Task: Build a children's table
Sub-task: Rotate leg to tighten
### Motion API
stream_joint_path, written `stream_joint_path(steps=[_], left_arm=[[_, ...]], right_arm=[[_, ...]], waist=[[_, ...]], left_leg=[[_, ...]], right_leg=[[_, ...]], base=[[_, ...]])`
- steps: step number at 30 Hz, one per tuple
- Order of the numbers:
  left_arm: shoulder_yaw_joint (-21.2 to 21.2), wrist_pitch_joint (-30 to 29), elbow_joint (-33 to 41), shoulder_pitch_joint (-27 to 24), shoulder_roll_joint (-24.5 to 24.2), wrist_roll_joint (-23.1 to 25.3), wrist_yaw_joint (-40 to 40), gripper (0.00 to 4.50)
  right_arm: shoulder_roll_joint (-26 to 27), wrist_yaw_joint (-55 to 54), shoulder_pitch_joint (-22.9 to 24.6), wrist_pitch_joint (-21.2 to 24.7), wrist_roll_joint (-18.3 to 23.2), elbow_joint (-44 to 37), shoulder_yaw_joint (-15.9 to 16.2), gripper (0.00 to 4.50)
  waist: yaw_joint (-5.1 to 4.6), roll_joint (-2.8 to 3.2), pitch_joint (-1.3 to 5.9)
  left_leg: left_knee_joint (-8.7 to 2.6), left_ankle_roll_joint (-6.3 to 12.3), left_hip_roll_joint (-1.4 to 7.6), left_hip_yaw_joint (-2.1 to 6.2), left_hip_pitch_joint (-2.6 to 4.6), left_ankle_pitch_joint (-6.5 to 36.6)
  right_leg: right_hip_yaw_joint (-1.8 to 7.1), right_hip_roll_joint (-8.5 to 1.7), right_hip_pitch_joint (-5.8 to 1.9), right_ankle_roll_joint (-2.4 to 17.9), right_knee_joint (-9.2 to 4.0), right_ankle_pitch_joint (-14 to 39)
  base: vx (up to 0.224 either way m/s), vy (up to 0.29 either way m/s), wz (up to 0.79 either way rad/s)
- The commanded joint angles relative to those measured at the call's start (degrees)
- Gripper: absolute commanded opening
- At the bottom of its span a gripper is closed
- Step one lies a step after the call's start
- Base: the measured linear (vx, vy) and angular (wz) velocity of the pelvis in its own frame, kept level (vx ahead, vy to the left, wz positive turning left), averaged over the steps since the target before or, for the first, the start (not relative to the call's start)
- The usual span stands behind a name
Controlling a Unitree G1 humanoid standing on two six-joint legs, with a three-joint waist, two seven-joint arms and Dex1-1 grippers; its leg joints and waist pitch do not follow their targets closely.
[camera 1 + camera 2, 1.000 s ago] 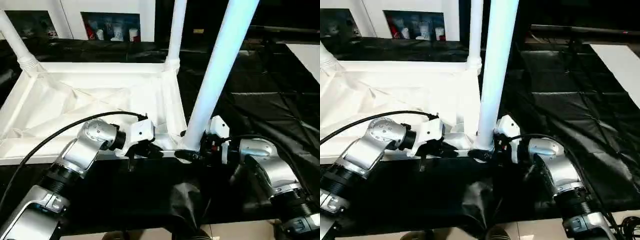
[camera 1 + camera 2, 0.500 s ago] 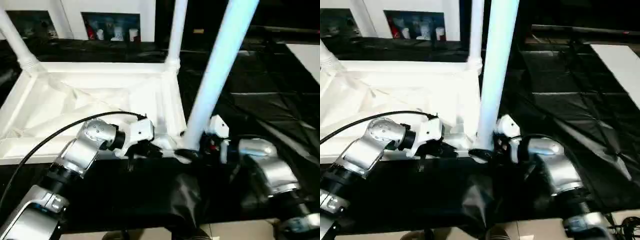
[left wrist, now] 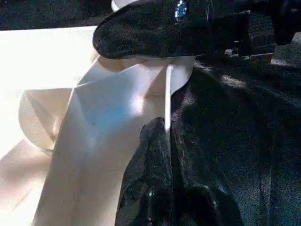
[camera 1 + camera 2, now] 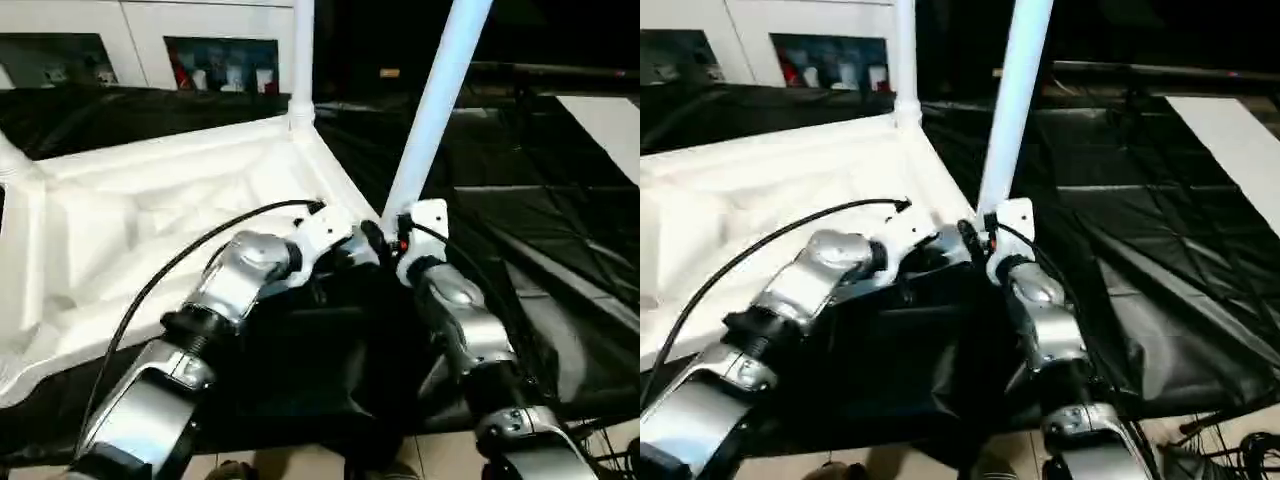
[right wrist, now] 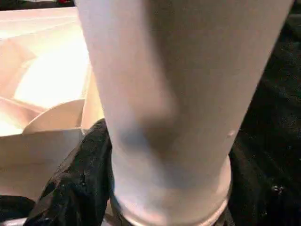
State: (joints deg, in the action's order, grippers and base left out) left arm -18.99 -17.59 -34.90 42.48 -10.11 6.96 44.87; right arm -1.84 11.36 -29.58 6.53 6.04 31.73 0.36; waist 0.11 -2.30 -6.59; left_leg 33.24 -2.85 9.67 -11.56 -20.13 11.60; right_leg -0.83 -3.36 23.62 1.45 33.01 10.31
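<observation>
The children's table's white tabletop [image 4: 150, 210] lies upside down on black sheeting, ribs facing up. A white leg [image 4: 302, 50] stands in its far corner socket. A second leg [image 4: 435, 110] leans up and to the right from the near right corner. My right gripper [image 4: 385, 240] is shut around that leg's flared base [image 5: 178, 94], one black finger [image 5: 80, 188] pressed against its side. My left gripper [image 4: 345, 255] sits just left of it, its fingers [image 3: 155, 188] shut on the thin tabletop rim [image 3: 168, 94] beside the socket.
Creased black sheeting [image 4: 520, 200] covers the ground to the right and in front. A flat white board [image 4: 610, 120] lies at the far right. White cabinets with a stocked shelf [image 4: 220, 65] stand at the back. A black cable [image 4: 200, 250] arcs over my left forearm.
The tabletop has swung, its near right corner and the held leg's base moving away from me. Both arms have stretched forward with it, the left keeping its grip and the right closing on the leg again.
</observation>
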Motion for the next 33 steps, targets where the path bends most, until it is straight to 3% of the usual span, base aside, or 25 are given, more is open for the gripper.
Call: stream_joint_path(steps=[1,2,4,8,12,13,14,18,19,21,23,26,29,31,33], left_arm=[[-1.0,-0.7,-2.8,-2.0,-0.4,1.2,-1.2,0.00],[-1.0,-0.7,-2.8,-2.0,-0.4,1.2,-1.2,0.00],[-1.2,-0.5,-1.8,-2.3,-1.3,1.1,-0.1,0.00],[-1.4,0.2,0.6,-3.3,-3.2,0.5,3.1,0.00],[-2.0,2.2,2.7,-4.5,-5.8,0.0,7.3,0.00],[-2.3,3.8,4.2,-5.3,-7.2,-0.6,10.0,0.00],[-2.3,4.0,4.2,-5.4,-7.3,-0.7,10.2,0.00],[-2.9,4.4,7.1,-6.5,-9.5,-1.7,14.8,0.00],[-3.3,5.2,9.4,-7.3,-10.8,-3.1,18.3,0.00],[-3.7,5.8,12.5,-8.5,-12.4,-5.2,22.7,0.00],[-4.1,5.3,14.4,-9.2,-13.4,-6.1,25.0,0.00],[-4.4,4.6,16.6,-9.9,-14.7,-7.0,27.3,0.00],[-4.5,4.0,17.7,-10.3,-15.1,-7.5,28.0,0.00],[-4.4,3.8,18.3,-10.9,-15.4,-7.5,28.5,0.00],[-4.4,3.8,18.5,-11.1,-15.6,-7.4,28.6,0.00]], right_arm=[[0.6,5.4,1.7,0.6,-0.5,0.2,2.8,2.73],[0.6,5.4,1.7,0.6,-0.5,0.2,2.8,2.73],[0.4,8.1,2.2,0.1,0.9,-1.7,2.6,3.29],[-2.0,13.1,2.4,0.5,2.1,-4.8,3.8,3.68],[-6.7,21.3,2.2,2.5,3.3,-7.3,5.7,3.95],[-9.9,27.1,2.3,3.2,3.7,-8.6,6.8,4.13],[-10.1,27.4,2.3,3.2,3.7,-8.7,6.9,4.26],[-14.8,36.9,3.4,3.0,4.9,-11.7,8.5,4.26],[-16.9,41.4,4.2,3.3,5.7,-13.5,9.2,4.26],[-18.6,45.4,5.1,4.0,6.8,-15.3,9.9,4.26],[-19.5,47.0,5.4,4.2,7.1,-15.9,10.4,4.26],[-20.5,49.3,5.7,4.4,7.8,-16.5,11.2,4.26],[-20.9,50.6,5.9,4.4,8.2,-16.9,11.7,4.26],[-21.0,51.9,6.1,5.3,8.6,-17.2,11.9,4.26],[-21.2,52.6,6.2,5.6,8.6,-17.4,12.0,3.93]], waist=[[0.02,0.14,2.38],[0.10,0.15,2.37],[0.17,0.06,2.35],[0.29,0.03,2.49],[0.22,0.05,2.66],[0.33,-0.11,2.81],[0.34,-0.02,2.99],[0.36,-0.05,3.29],[0.51,-0.04,3.32],[0.52,-0.12,3.37],[0.30,0.02,3.34],[0.44,0.03,3.22],[0.54,0.12,2.96],[0.53,0.11,3.02],[0.54,0.10,3.13]], left_leg=[[-5.04,1.57,3.15,1.85,0.33,16.1],[-5.04,1.78,3.17,1.86,0.31,16.1],[-5.01,2.35,3.19,1.76,0.25,15.4],[-4.90,3.84,3.32,1.61,-0.02,12.1],[-4.61,5.05,3.25,1.41,-0.24,9.5],[-4.50,5.30,3.24,1.40,-0.19,8.5],[-4.34,5.92,3.34,1.31,-0.23,6.8],[-3.95,7.80,3.35,1.02,-0.18,3.0],[-3.81,9.04,3.45,1.00,-0.30,1.2],[-3.71,10.28,3.53,1.07,-0.55,-0.1],[-3.67,10.72,3.66,0.99,-0.30,0.1],[-3.56,10.40,3.75,0.86,-0.25,0.5],[-3.86,8.00,3.82,0.96,-0.13,4.2],[-3.84,7.29,3.77,1.01,-0.18,4.6],[-3.77,7.26,3.71,1.02,-0.19,3.8]], right_leg=[[2.42,-4.41,-1.44,9.0,-4.51,20.8],[2.42,-4.47,-1.50,9.1,-4.52,20.8],[2.49,-4.52,-1.57,9.4,-4.56,20.8],[2.42,-4.44,-1.87,10.8,-4.09,16.6],[2.33,-4.45,-2.19,12.3,-3.81,13.7],[2.25,-4.38,-2.47,12.5,-3.66,12.7],[2.27,-4.39,-2.55,13.4,-3.23,9.6],[2.19,-4.23,-2.81,16.1,-2.33,1.2],[2.16,-4.24,-2.97,17.1,-1.89,-2.2],[2.12,-4.36,-3.22,17.6,-1.46,-4.4],[1.99,-4.28,-2.76,18.1,-1.54,-4.0],[2.03,-4.24,-2.48,18.6,-1.60,-2.8],[2.05,-4.31,-2.34,17.4,-2.17,3.8],[2.13,-4.35,-2.43,17.0,-2.19,4.4],[2.14,-4.29,-2.47,16.9,-2.01,3.1]], base=[[0.000,0.000,0.00],[0.000,0.000,0.00],[0.000,0.000,0.00],[0.000,0.000,0.00],[0.000,0.000,0.00],[0.000,0.000,0.00],[0.000,0.000,0.00],[0.000,0.000,0.00],[0.000,0.000,0.00],[0.000,0.000,0.00],[0.000,0.000,0.00],[0.000,0.000,0.00],[0.000,0.000,0.00],[0.000,0.000,0.00],[0.000,0.000,0.00]])
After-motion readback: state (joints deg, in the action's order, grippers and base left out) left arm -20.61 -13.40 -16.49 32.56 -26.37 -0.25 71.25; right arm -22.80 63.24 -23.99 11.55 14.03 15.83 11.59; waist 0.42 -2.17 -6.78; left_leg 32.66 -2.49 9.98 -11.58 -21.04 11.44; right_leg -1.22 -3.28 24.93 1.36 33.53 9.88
